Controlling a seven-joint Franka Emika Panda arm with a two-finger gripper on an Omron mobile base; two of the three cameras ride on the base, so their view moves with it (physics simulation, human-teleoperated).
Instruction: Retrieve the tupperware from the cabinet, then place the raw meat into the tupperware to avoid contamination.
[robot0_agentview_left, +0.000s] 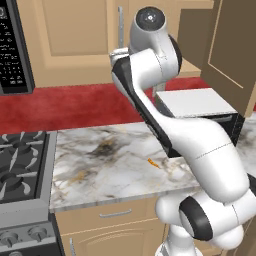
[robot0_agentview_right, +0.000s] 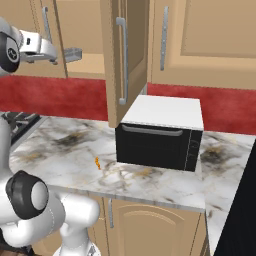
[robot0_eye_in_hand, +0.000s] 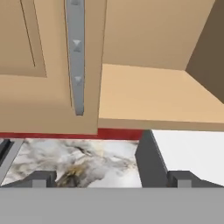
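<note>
Step in hand: fetching the tupperware, reach phase. Nothing grabbed, meat not touched

gripper (robot0_eye_in_hand: 112, 180) is up at the cabinet (robot0_eye_in_hand: 144, 39), level, nosing at the opening. Finger tips spread wide, nothing between them

Relative to the tool:
- shelf (robot0_eye_in_hand: 148, 96) straight ahead, front edge near, its top face visible from the hand
- closed door (robot0_eye_in_hand: 43, 96) ahead-left, its handle (robot0_eye_in_hand: 75, 57) running vertically just left of the centreline
- open door (robot0_agentview_right: 125, 60) swung out on the tool's right
- black box appliance (robot0_agentview_right: 160, 135) with white top below and right of the fingers
- raw meat (robot0_agentview_left: 153, 162) well below, on the marble counter (robot0_agentview_left: 100, 165), just left of that appliance, apart from it

Tupperware: can't pick it out. The stretch of shelf ahead of the fingers looks bare. It's translucent, so it may be lost against the wood, or it may sit behind the closed door. Can't tell which. From the right base view the small grey shape at the hand's tip (robot0_agentview_right: 72, 54) reads as the fingers themselves, not a tray, but I'm not certain

Next move, my read: locate the tray before pushing in. If it's behind the left door, that door has to open first. Thin walls, so pinch one wall across the rim, then lift clear of the shelf edge and the open door before dropping to the counter

Writing: panel (robot0_agentview_left: 12, 45) far left of the tool carries rows of white marks, too small to read. No brands or labels legible
</note>
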